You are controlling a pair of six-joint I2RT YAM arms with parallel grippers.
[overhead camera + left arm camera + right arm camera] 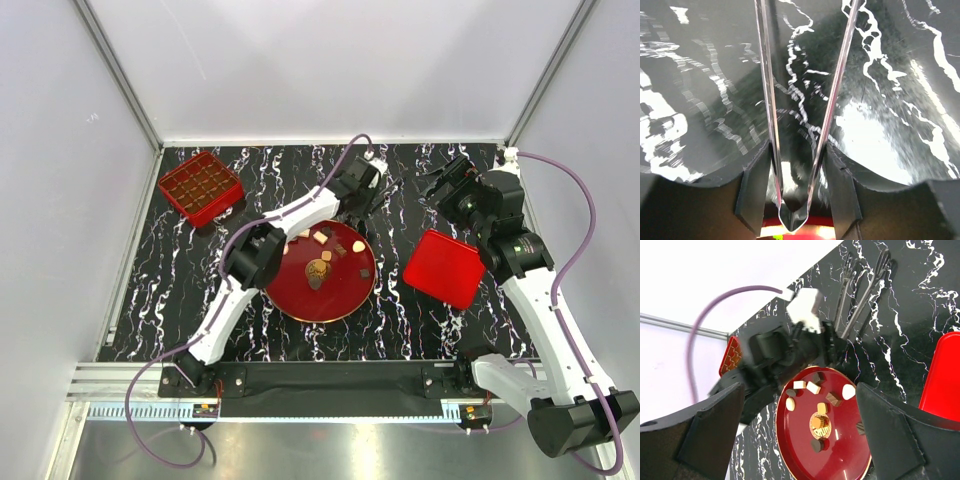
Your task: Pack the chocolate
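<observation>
Several bite-size chocolate pieces [813,387], dark, tan and cream-white, lie on the round red plate [840,460]; they also show in the top view [322,238]. A gold emblem [821,425] marks the plate's middle. My left gripper [797,192] is closing on the hinge end of thin metal tongs [835,90]; it sits just beyond the plate's far edge [362,200], and the tongs [860,295] reach out over the marble table. My right gripper [805,440] is open and empty, up at the back right [447,190], looking down on the plate.
A red box with a grid of compartments [200,187] stands at the back left. A flat red lid [445,268] lies right of the plate [320,295]. White walls close in the black marble table [270,175].
</observation>
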